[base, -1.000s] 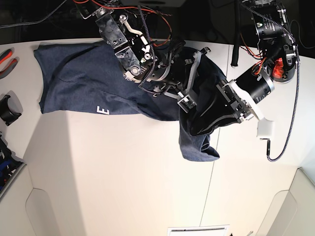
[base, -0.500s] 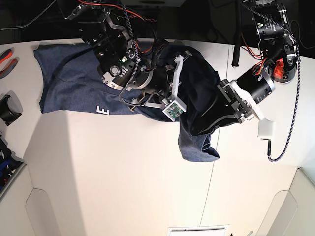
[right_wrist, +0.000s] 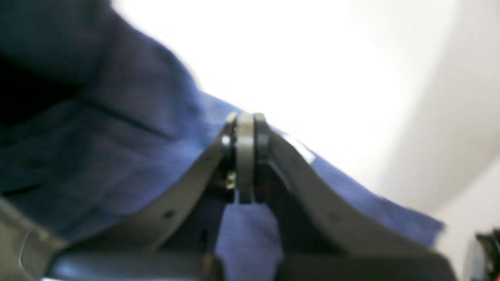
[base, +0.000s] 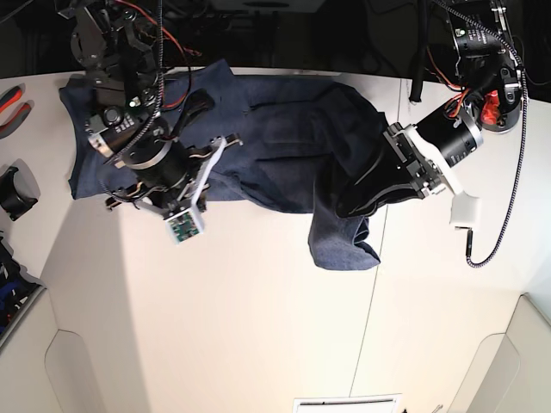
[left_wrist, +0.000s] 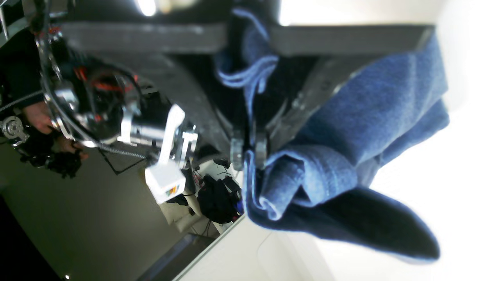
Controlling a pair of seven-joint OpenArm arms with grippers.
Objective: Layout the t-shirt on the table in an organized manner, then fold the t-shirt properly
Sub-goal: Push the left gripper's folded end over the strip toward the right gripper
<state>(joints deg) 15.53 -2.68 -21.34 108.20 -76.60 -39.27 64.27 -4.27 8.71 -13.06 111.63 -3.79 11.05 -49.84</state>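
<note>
The t-shirt [base: 284, 146] lies crumpled across the table's [base: 258, 327] far side, soft and limp, sagging wherever unsupported. The left gripper [left_wrist: 250, 150] pinches a bunched edge; the right gripper [right_wrist: 244, 132] is shut and empty. Hems and shoulder seams look the surest holds.

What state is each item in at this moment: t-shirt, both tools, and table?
t-shirt: spread partly flat, bunched and lifted at one end, unfolded.
left tool: shut on the t-shirt, holding a gathered edge off the table.
right tool: shut, jaws together, holding nothing.
table: white top, shirt lying along its far side.
</note>
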